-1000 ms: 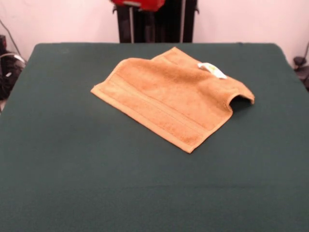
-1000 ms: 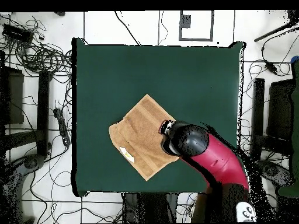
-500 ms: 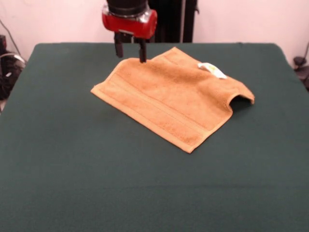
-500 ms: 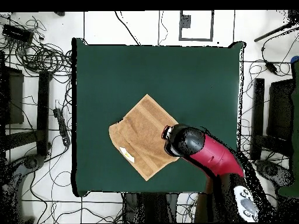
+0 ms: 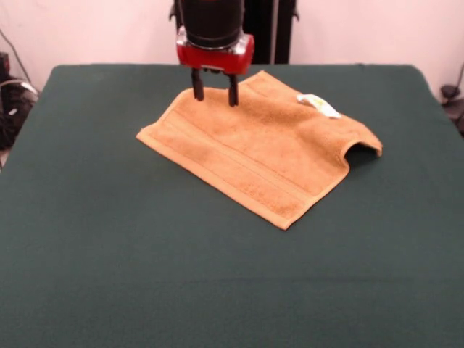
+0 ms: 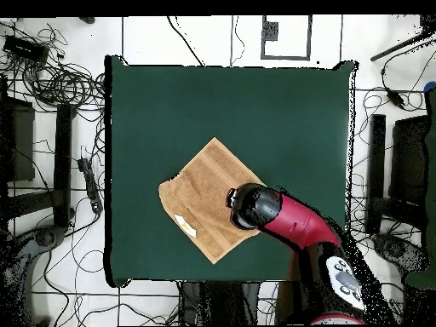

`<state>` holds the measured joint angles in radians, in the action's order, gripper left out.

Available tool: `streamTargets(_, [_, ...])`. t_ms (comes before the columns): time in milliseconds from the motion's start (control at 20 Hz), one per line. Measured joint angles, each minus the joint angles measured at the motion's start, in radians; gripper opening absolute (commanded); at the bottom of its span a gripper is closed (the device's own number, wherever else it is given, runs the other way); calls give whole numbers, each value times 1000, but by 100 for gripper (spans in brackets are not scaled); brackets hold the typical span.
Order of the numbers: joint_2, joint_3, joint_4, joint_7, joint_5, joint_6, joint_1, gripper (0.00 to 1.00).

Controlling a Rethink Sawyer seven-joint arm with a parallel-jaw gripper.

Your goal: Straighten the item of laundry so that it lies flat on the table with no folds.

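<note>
Front view is showing the end effector (image 5: 214,94) hanging over the far part of the towel (image 5: 261,148), its two dark fingers (image 5: 197,88) spread apart with nothing between them and their tips close above or just touching the terry; contact cannot be judged from here. The towel is lying on the tabletop (image 5: 109,275), toward the far half and turned like a diamond. Most of it is resting flat, with a border band running along its near edge, but the corner on the picture's right (image 5: 362,145) is arching up off the felt and casting a shadow, and a small white tag (image 5: 317,104) is sitting near the far edge.

The overhead view is showing the arm (image 6: 289,220) covering one corner of the towel (image 6: 200,200), so what lies beneath it cannot be seen.

The main risk is probably this: the fingers are sitting over a region that already looks flat, well apart from the lifted corner. Closing there could pinch up a ridge of pile and add a fold. A drag from that point may slide the whole cloth across the felt and leave the arch as it is. Pressing too deep could catch the tabletop's cover too.
</note>
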<state>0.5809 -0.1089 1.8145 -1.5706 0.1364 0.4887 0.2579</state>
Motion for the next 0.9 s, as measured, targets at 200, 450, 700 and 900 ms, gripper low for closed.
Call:
streamTargets(200, [-17, 15, 0, 0, -41, -52, 9, 100])
streamTargets(450, [-46, 16, 0, 0, -88, -125, 19, 100])
streamTargets(700, [-110, 16, 0, 0, -139, -200, 29, 100])
streamTargets(900, [-153, 18, -4, 0, -173, -249, 34, 100])
